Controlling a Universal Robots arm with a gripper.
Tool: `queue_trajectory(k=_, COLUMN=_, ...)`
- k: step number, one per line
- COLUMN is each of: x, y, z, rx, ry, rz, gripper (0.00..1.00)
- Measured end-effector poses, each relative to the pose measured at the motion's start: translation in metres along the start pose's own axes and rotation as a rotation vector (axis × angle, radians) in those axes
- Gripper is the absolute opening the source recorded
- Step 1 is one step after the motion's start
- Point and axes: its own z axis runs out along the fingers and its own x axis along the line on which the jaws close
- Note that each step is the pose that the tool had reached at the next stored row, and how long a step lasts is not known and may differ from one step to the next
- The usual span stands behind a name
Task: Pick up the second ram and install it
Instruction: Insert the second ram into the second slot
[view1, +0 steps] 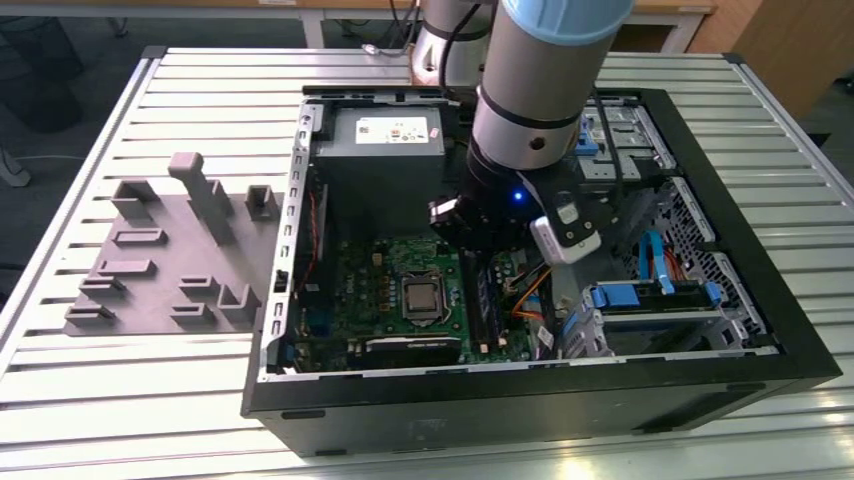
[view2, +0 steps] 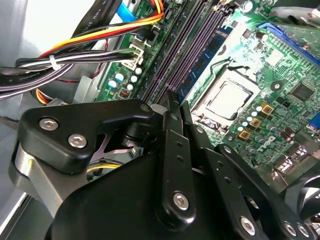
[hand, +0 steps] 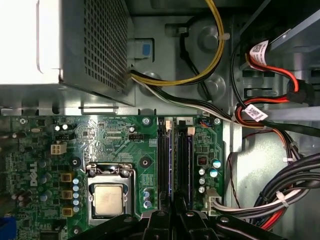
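Noted at the exterior view's left a grey moulded tray (view1: 160, 260) on the slatted table (view1: 80, 400), then the open computer case (view1: 534, 405) with the grey power-supply box (view1: 380, 150) at upper centre and the green motherboard (view1: 354, 290) with its processor (view1: 423, 297) below. Right of the processor, found the second ram (view1: 483, 295) standing on edge on the motherboard, directly beneath the arm. In the second wrist view, seen the gripper (view2: 170, 100) with fingers pressed together at the ram's near end; cannot tell whether clamping or merely touching it.
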Motion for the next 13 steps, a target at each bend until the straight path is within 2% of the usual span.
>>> queue_trajectory(k=4, x=-0.0001, y=-0.0006, z=0.0029, rx=0.0001, ry=0.0012, rz=0.0, gripper=0.14)
queue_trajectory(k=13, x=-0.0001, y=-0.0006, z=0.003, rx=0.0002, ry=0.0014, rz=0.0, gripper=0.14)
